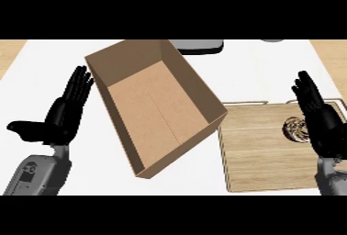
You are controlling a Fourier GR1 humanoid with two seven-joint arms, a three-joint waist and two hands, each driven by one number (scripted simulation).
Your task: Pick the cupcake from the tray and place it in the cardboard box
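The left hand (64, 110) shows at nine o'clock, fingers straight and pointing up, thumb out, holding nothing. The right hand (318, 114) stands edge-on at three o'clock, fingers straight, gripping nothing, just over the cupcake (294, 128), partly hiding it. The cupcake sits near the middle of the wooden tray (264, 156) at four o'clock. The cardboard box (152, 103) lies at centre, tilted, open, nothing inside; its right corner touches the tray's left rim. White counter (244, 69) lies bare toward one o'clock.

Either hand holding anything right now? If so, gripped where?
Nothing is held. The left hand and right hand are both open with straight fingers. The cupcake sits on the tray, partly behind the right hand.
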